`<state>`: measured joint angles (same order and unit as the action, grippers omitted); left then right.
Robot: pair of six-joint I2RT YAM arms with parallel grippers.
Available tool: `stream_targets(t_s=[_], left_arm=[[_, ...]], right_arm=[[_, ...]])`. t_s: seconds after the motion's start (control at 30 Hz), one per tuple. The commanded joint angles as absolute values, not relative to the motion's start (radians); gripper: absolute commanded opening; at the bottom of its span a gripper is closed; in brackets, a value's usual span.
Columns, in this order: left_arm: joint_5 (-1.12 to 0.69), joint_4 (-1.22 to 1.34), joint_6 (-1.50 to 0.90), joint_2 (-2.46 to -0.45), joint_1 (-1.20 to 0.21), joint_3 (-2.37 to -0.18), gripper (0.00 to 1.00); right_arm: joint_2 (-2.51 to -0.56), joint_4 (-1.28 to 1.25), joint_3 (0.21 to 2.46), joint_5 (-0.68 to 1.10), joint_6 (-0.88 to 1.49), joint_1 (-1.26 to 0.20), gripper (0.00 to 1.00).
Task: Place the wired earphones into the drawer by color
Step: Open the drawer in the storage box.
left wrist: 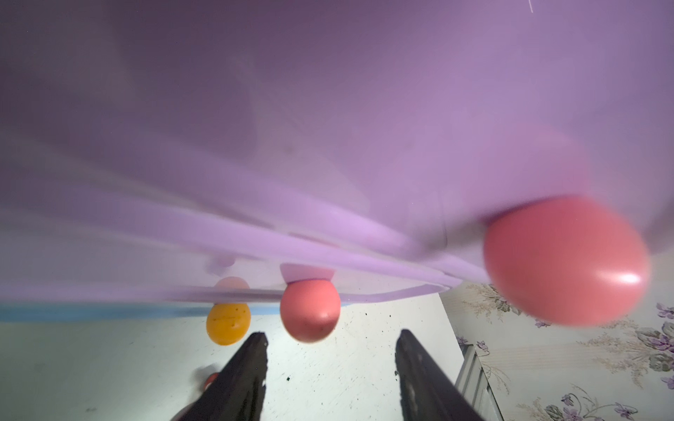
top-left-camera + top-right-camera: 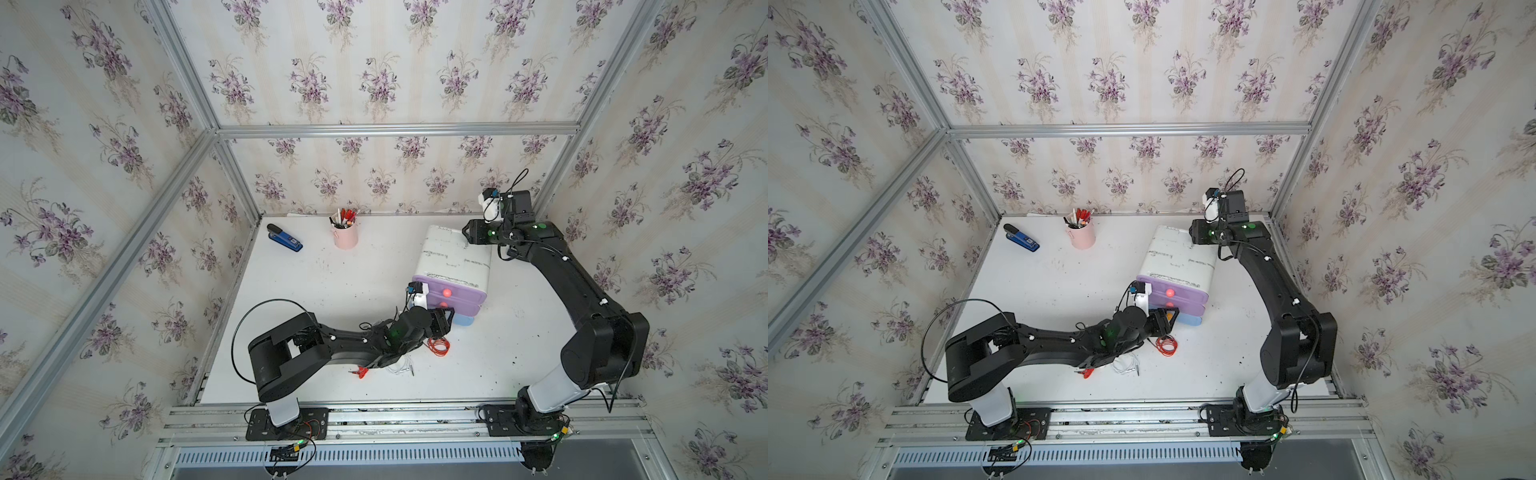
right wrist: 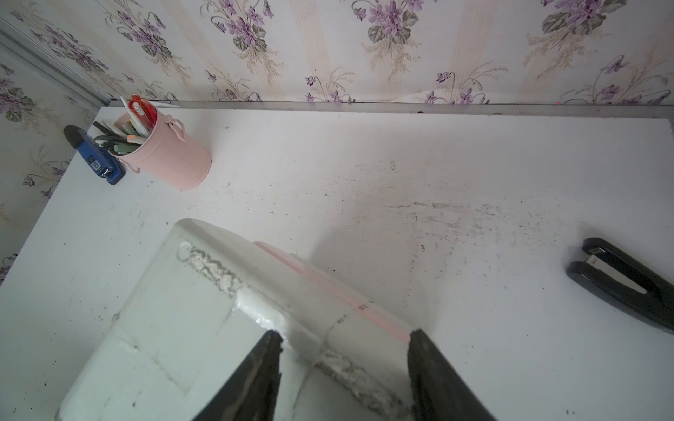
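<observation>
While left pincer [image 1: 332,333] sits partly spread before pink knob [image 1: 310,310], empty, right pincer [image 3: 345,332] spread over drawer unit [image 3: 164,328].

Scuffed white tabletop [image 2: 324,291], sparsely laid.
Blue stapler [image 2: 285,237] and pink pen cup [image 2: 345,236] near the far left corner; drawer unit [image 2: 455,259] right of centre; red earphones [image 2: 439,345] and white earphones [image 2: 401,365] toward the front edge.

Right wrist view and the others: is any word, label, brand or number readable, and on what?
No text can be read.
On the blue stapler: a white label with dark characters, too blurred to read.
On the drawer unit: small dark print on its pink side edge, too small to read.
</observation>
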<state>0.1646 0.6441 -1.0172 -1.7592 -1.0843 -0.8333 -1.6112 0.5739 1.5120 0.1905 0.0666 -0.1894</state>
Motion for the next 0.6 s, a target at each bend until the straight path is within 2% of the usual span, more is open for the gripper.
stream_targets(t_s=[0.0,0.03,0.27,0.57], left_arm=[[0.189,0.626,-1.017,-1.758,-1.075,-0.846,0.56],[0.193,0.612,-1.015,-1.757,-1.074,-0.850,0.51],[0.205,0.560,-1.008,-1.746,-1.071,-0.871,0.39],[0.195,0.479,-0.988,-1.743,-1.066,-0.899,0.16]], right_arm=[[-1.609,0.649,1.502,0.187,0.066,-0.189,0.59],[-1.607,0.647,1.500,0.187,0.066,-0.189,0.59],[-1.602,0.646,1.490,0.186,0.058,-0.189,0.59],[-1.600,0.646,1.489,0.190,0.058,-0.189,0.59]])
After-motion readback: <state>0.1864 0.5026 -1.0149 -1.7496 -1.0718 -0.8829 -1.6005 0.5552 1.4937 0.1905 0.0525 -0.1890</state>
